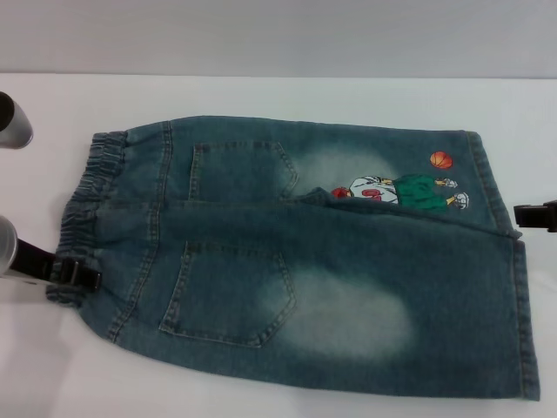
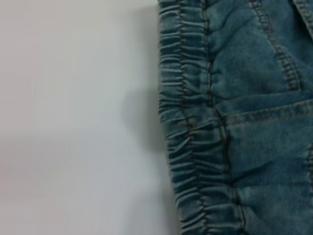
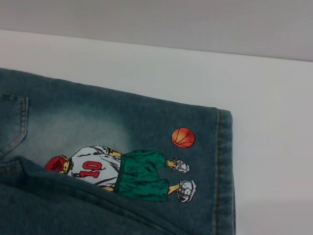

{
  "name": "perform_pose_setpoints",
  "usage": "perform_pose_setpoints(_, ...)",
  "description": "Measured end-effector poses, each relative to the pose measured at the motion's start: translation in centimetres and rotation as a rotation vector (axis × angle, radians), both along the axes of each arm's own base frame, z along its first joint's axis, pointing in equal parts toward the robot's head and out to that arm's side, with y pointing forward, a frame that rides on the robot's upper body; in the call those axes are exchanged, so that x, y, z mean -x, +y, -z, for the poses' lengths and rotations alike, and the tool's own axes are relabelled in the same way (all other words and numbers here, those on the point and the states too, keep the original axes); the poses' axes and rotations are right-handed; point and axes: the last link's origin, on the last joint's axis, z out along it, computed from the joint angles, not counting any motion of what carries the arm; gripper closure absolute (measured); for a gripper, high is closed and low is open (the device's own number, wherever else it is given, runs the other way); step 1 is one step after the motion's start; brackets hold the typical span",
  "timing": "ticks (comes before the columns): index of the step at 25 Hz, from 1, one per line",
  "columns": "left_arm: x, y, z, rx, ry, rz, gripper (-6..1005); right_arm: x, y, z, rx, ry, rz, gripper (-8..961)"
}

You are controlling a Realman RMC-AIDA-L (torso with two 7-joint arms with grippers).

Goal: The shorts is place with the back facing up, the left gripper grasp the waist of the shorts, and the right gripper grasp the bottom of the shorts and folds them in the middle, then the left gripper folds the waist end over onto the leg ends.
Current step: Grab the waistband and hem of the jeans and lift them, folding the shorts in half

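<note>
Shorts [image 1: 296,261] lie flat on table [image 1: 261,96], waist [image 1: 87,200] to the left w/ left gripper [image 1: 77,277] at its near corner, leg ends [image 1: 513,261] to the right, right gripper [image 1: 535,215] just beside them.

Soft even light, mild blur, faint shadow beside the waistband [image 2: 188,147].
</note>
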Motion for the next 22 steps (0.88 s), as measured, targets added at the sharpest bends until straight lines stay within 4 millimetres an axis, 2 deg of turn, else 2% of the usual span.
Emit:
perform_pose_setpoints(5,0.44,-0.09,0.17,0.005,0.002,-0.015,137,0.02,0.00,0.07,0.004,-0.002,-0.001,313)
perform_pose_setpoints(22,0.59,-0.28,0.62,0.029,-0.001,-0.009,139,-0.13,-0.43,0.14,0.011,-0.002,0.008,313)
